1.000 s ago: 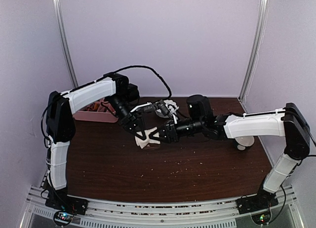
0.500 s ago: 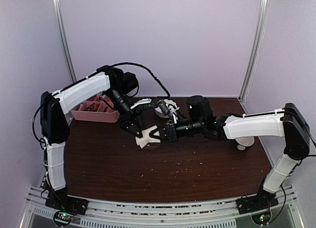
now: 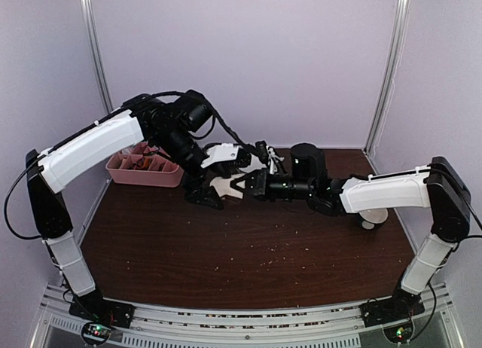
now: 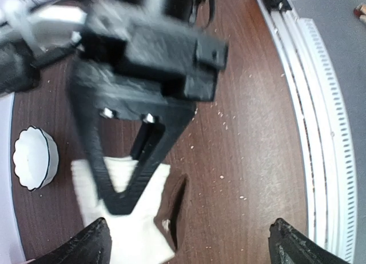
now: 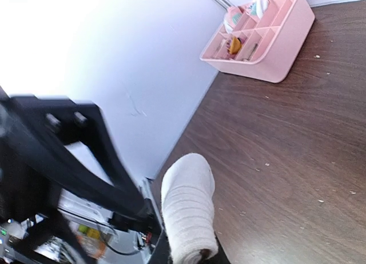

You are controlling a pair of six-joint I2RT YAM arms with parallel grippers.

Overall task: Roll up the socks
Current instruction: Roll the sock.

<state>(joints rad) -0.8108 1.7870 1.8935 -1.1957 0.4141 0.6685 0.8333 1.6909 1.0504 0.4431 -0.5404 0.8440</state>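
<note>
The socks (image 3: 223, 185) are a cream roll with a dark brown part, held just above the brown table (image 3: 248, 257). My right gripper (image 3: 239, 187) is shut on the roll from the right. In the right wrist view the rolled socks (image 5: 189, 210) stick out from between its jaws, with a brown core at the near end. My left gripper (image 3: 205, 194) hangs open close to the left of the roll. In the left wrist view its fingertips (image 4: 94, 241) stand wide apart with nothing between them, above the socks (image 4: 137, 235) and the right gripper (image 4: 120, 204).
A pink organiser (image 3: 143, 167) with small items stands at the back left, also in the right wrist view (image 5: 260, 38). A white scalloped bowl (image 4: 34, 157) sits behind the grippers. Crumbs dot the table. A white round object (image 3: 369, 216) lies under the right forearm.
The left gripper opened, let go of the socks and rose with its arm. The right gripper shut on the roll and carried it up and slightly back.
</note>
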